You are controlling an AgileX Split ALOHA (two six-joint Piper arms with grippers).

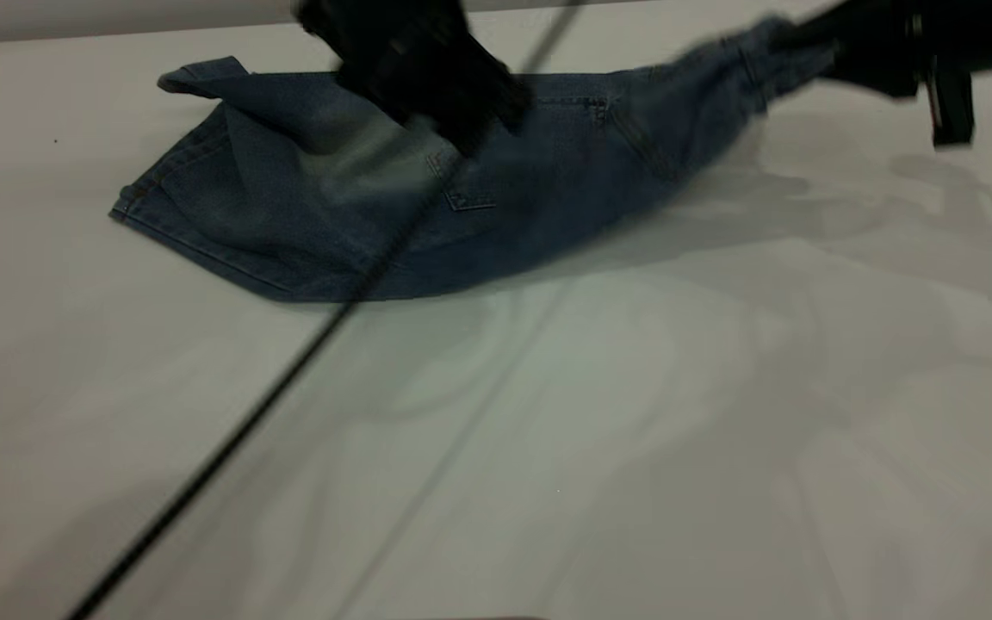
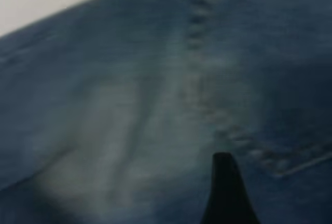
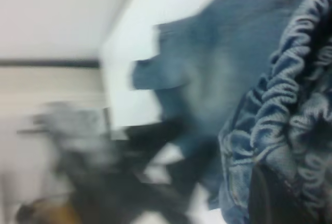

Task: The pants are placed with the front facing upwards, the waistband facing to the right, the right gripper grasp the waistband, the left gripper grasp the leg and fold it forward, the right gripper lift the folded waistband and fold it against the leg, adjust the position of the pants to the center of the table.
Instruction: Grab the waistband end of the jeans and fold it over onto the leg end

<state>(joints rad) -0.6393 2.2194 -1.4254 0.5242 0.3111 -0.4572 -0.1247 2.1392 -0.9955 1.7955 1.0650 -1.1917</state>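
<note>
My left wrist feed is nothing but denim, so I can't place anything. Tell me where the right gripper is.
Observer: The right gripper is at the far right, holding the waistband raised off the table.
Operator: Now give me my own gripper's position.
Observer: The left gripper hangs over the middle of the pants, near the back pocket.
Operator: Report the leg end.
Observer: The leg hems lie on the table at the left, away from both grippers.

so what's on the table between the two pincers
Only the pants: in the exterior view denim spans the stretch from the left pincer to the right pincer, which holds the raised waistband.
</note>
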